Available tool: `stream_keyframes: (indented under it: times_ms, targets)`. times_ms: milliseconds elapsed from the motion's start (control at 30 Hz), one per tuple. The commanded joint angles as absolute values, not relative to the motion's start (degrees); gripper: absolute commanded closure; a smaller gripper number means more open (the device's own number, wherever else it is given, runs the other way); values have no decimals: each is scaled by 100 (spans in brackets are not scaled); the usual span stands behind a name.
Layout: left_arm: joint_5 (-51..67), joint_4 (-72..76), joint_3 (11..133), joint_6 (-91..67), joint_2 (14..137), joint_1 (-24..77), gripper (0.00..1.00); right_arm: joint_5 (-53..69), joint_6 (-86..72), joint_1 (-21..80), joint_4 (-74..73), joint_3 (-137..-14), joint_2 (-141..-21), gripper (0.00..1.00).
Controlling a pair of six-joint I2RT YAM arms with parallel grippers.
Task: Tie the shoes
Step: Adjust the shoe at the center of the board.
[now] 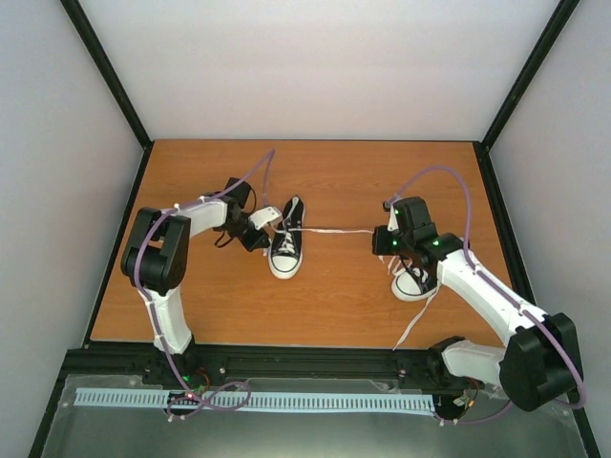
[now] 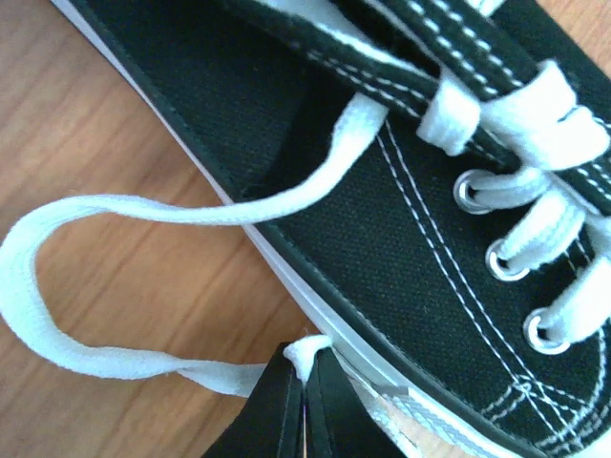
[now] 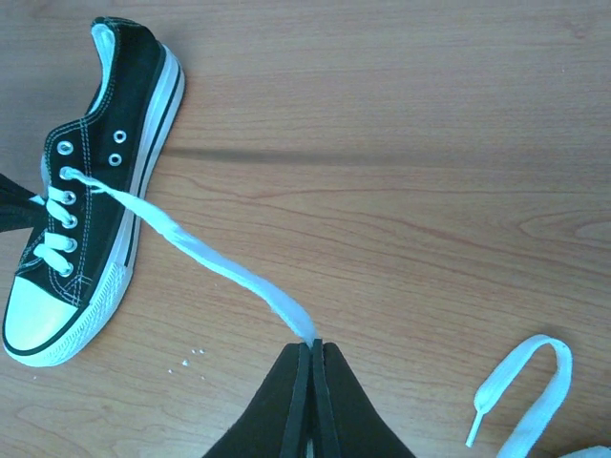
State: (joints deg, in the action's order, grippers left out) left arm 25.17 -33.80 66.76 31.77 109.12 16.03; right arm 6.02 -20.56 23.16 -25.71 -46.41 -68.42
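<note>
Peeking from under right arm (image 1: 477, 286) — second shoe (image 1: 409, 287).

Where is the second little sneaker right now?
In the overhead view, the second sneaker lies on the right side of the table, half hidden under the right arm, right of the other sneaker near the middle.

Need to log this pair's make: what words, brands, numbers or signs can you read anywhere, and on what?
None can be read.
The shoe by the left arm shows only plain canvas, stitching and bare eyelets.
The shoe under the right arm is mostly hidden and too small to tell.
The table bears no writing.
</note>
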Motion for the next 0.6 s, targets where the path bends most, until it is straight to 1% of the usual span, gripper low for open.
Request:
stream_keyframes:
  times_ms: [0,167,367,467,567]
  targets:
    - [2363,-3246,6861,3086,11116,1736,99,485,-2025,2285,-2726,-4584,-6548,97]
    - [2936,-3471,6842,3062,10911,1819,99,373,-1989,2285,-2880,-4633,-6428,97]
    - [3596,-4017,6737,3370,10275,2004,99,487,-1828,2284,-3014,-4893,-6363,97]
    - [3605,-4452,6872,3503,9839,1969,99,885,-1724,2285,-3143,-5091,-6451,97]
    - [3692,-4783,7083,3487,9299,1707,99,1710,-1800,2285,-3120,-5211,-6524,97]
